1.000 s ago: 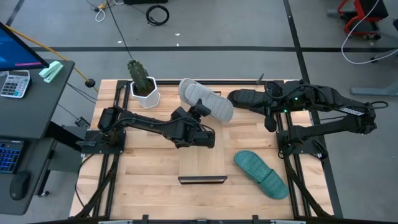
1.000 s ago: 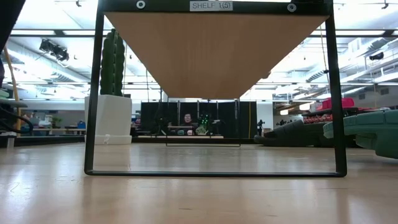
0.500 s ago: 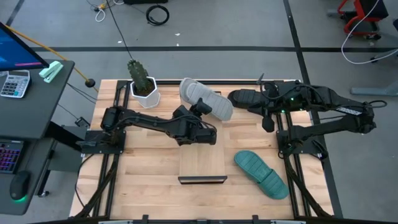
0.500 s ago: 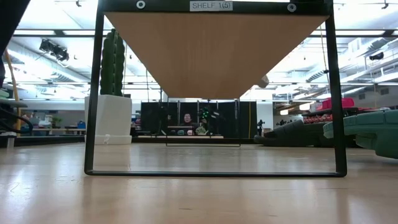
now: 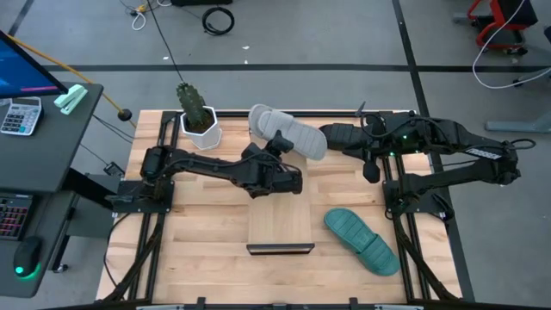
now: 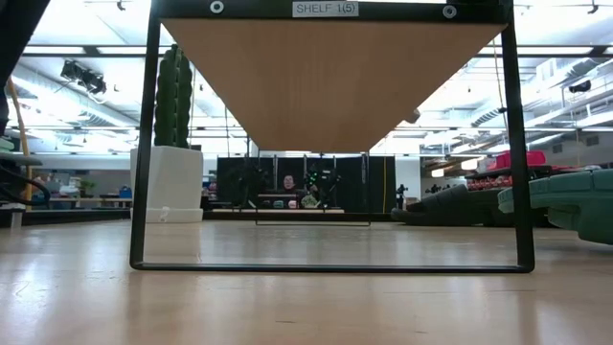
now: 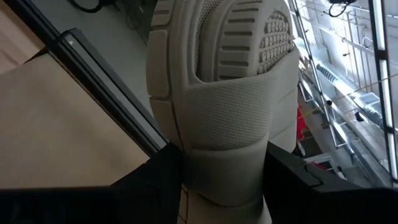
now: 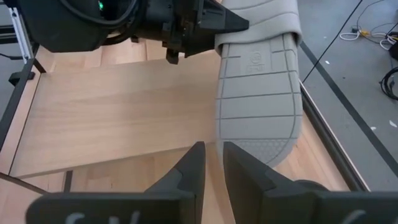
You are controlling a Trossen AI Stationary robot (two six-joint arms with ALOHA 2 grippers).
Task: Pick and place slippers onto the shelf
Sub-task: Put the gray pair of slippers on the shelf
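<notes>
My left gripper (image 5: pixel 280 155) is shut on the light grey slipper (image 5: pixel 288 135), held in the air just beyond the far end of the shelf (image 5: pixel 280 224). In the low view a sliver of that slipper (image 6: pixel 410 117) peeks past the shelf's board (image 6: pixel 335 77). The black slipper (image 5: pixel 344 135) lies on the table near the far right, partly covered by the grey one. On its sole, the teal slipper (image 5: pixel 362 241) rests right of the shelf. My right gripper (image 5: pixel 371 169) hangs slightly open near the black slipper, touching nothing. My left gripper pinches the grey slipper through its thickness, one finger (image 7: pixel 158 180) on the sole and one on the top, just below the ribbed strap (image 7: pixel 230 118). The fingers lie across the slipper. It is lifted clear and tipped, its top (image 8: pixel 258 93) facing the right arm.
A cactus in a white pot (image 5: pixel 198 120) stands at the table's far left, also seen in the low view (image 6: pixel 172 144). The shelf's dark end rail (image 7: pixel 106 87) lies close under the held slipper. Bare slatted tabletop (image 5: pixel 198 232) lies left of the shelf.
My left gripper has carried the grey slipper a little toward the table's right edge and upward. The slipper now overlaps more of the black slipper, and its edge has come into sight beside the shelf board in the low view.
</notes>
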